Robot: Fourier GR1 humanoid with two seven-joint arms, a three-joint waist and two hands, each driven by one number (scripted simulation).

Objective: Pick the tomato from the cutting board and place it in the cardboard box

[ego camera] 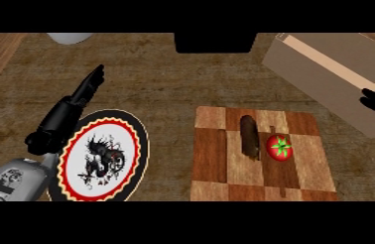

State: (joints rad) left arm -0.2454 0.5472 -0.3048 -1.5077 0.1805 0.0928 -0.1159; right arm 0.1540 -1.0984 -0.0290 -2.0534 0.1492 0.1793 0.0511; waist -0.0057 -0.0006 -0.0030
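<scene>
The tomato [278,147] looks small, round, probably slippery and soft: cup its sides. The left hand [88,89] is straight-fingered, empty; the right hand [368,100], cannot tell.

We look through a single head camera, set above the near edge and facing steeply down and forward onto the tabletop [168,84], close enough that its surface fills the whole frame. The left forearm [23,181] enters at 7 o'clock, which puts us on the robot's own side. The plate [136,134] lies at 8 o'clock, the cutting board [218,181] at 4 o'clock, and the cardboard box [315,74] at 2 o'clock is cut by the right border.
</scene>
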